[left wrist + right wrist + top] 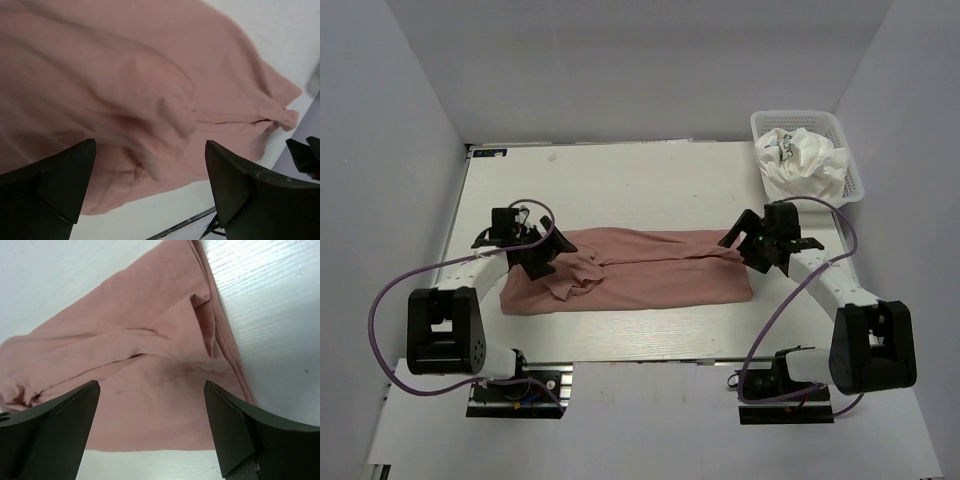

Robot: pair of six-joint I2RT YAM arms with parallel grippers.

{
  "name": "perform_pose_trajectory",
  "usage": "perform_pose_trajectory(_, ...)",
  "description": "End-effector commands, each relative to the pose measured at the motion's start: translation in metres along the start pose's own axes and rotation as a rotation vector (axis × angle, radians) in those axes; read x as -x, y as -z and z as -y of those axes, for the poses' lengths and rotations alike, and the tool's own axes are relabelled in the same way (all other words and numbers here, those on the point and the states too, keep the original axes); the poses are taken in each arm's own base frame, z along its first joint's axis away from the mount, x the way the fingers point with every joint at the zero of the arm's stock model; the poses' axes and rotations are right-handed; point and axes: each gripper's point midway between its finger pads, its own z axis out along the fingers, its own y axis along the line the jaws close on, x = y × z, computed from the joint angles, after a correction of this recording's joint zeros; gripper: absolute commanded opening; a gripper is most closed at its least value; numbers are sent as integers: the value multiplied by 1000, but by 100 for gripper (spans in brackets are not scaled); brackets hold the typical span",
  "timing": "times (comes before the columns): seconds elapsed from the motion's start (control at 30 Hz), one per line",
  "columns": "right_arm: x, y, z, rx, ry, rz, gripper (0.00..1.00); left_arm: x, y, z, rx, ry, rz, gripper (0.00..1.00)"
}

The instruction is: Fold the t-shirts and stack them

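The pink shirt [640, 270] lay rumpled on the worktop [620, 180], its ends under your left gripper [542, 255] and right gripper [745, 240], both jaws apart and empty. The cloth looked light and limp, so your best hold was probably the hem nearest each jaw.

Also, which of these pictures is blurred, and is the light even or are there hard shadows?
Left wrist view: the pink t-shirt looks smeared and soft, most of all at the left, and its folds have no clear edges. Right wrist view: sharp, with the shirt's seams and the grain of the table easy to read. Top view: even, soft light, no hard shadows, no glare.
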Motion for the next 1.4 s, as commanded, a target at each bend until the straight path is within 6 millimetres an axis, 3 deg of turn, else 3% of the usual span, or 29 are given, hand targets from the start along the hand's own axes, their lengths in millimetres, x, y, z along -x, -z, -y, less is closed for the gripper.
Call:
perform_pose_trajectory(0.0, -10, -2, -19, 160, -107, -133, 90, -5, -4, -9, 20, -36, 8, 100)
perform_pose_trajectory(0.03, -6, -1, -25, 208, -137, -145, 90, -9, -7, -14, 31, -28, -6, 100)
perform_pose_trajectory(0.17, 4, -10, -15, 196, -206, -156, 90, -26, -16, -34, 75, -2, -51, 100)
perform_pose_trajectory(0.23, 6, -12, -15, 213, -230, -172, 90, -24, -18, -37, 87, -1, -46, 100)
perform_pose_trajectory(0.43, -3, -31, 8, 151, -288, -226, 77, -29, -23, -50, 146, 25, -62, 100)
perform_pose_trajectory(0.57, 6, -42, 24, 127, -346, -212, 70, -32, -24, -56, 165, 31, -69, 100)
perform_pose_trajectory(0.7, 9, -49, 18, 174, -357, -238, 52, -31, -25, -60, 189, 35, -68, 100)
perform_pose_trajectory(0.93, 23, -38, 11, 206, -302, -170, 0, -36, -27, -65, 206, 45, -90, 100)
perform_pose_trajectory(1.03, 42, -33, 3, 216, -215, -113, 0, -34, -28, -64, 206, 45, -90, 100)
perform_pose_trajectory(1.13, 75, -23, -15, 258, -62, -20, 0, -32, -28, -67, 223, 43, -78, 100)
perform_pose_trajectory(1.23, 91, -12, -24, 285, 30, 49, 0, -35, -31, -72, 243, 59, -88, 100)
perform_pose_trajectory(1.37, 91, -6, -23, 310, 142, 92, 0, -35, -32, -74, 253, 64, -101, 100)
